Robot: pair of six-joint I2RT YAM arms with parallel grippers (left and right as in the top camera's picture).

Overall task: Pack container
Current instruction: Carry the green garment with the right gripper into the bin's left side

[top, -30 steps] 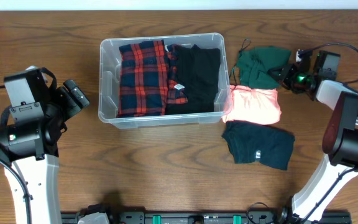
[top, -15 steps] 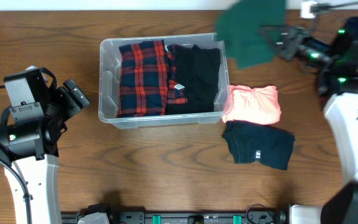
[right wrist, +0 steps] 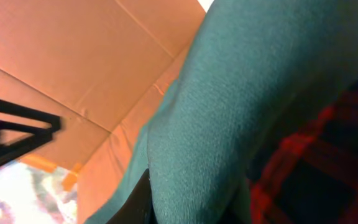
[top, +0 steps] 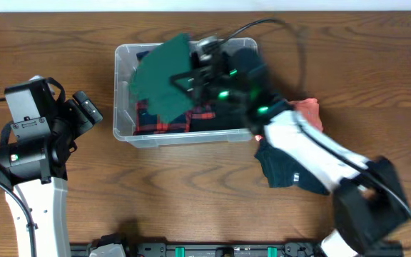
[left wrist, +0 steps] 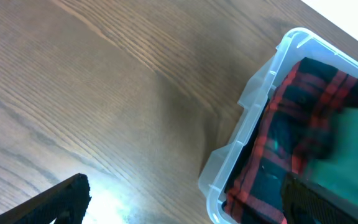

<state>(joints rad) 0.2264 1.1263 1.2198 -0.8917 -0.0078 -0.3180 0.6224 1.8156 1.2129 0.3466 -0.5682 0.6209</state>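
The clear plastic container (top: 122, 128) stands at the table's middle back, holding a red plaid garment (top: 150, 118) and a black garment (top: 223, 118). My right gripper (top: 191, 78) is shut on a green garment (top: 161, 82) and holds it above the container's left half. In the right wrist view the green garment (right wrist: 241, 112) crosses the middle of the frame, with the plaid (right wrist: 316, 180) below. My left gripper (top: 85, 111) is open and empty, left of the container. The left wrist view shows the container's corner (left wrist: 253, 106), the plaid (left wrist: 291, 124) and the green garment (left wrist: 353, 149).
A pink garment (top: 308, 111) lies right of the container, partly under my right arm. A dark teal folded garment (top: 302, 171) lies in front of it. The table's back edge runs along the top.
My right gripper took hold of the green garment at the right, lifted it and swung it left over the container. The left arm has not moved.
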